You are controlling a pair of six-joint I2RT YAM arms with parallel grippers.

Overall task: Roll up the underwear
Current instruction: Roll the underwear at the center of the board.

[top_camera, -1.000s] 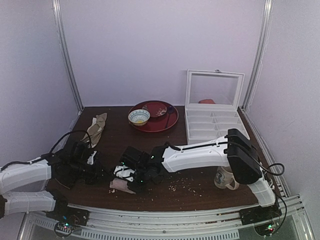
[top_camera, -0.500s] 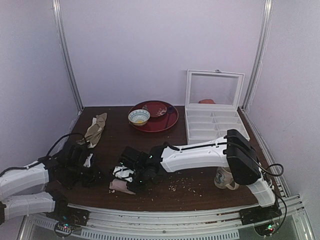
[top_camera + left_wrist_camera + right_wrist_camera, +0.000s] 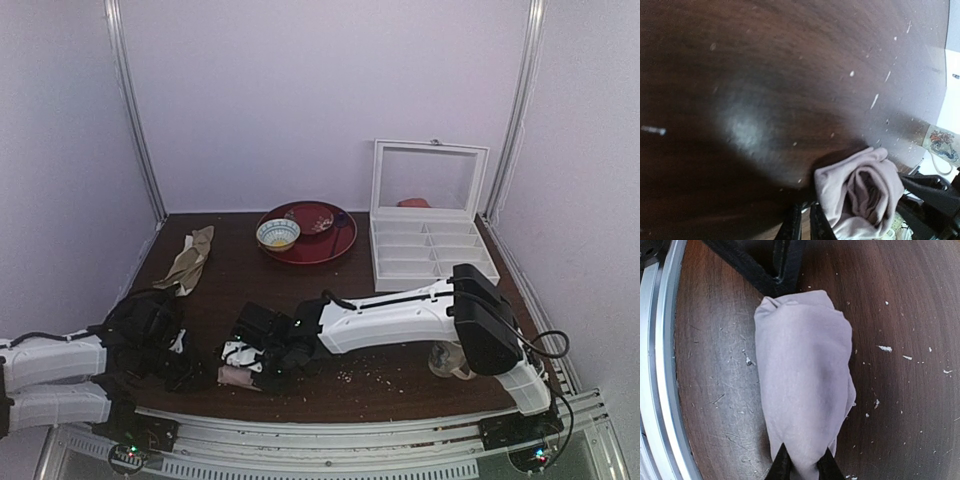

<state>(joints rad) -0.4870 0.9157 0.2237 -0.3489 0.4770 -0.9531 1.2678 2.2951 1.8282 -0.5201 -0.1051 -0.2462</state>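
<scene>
While the right hand point(image 3: 802, 467) pinches one end of the underwear point(image 3: 800, 380) by the bench's point(image 3: 915, 300) near edge, roll tight and even; the left hand's point(image 3: 804, 222) grip I cannot tell.

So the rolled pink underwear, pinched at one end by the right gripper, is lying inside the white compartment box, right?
Not inside the white compartment box. The rolled underwear, pinched at one end by the right gripper, lies on the bare dark table, as the right wrist view shows.
</scene>
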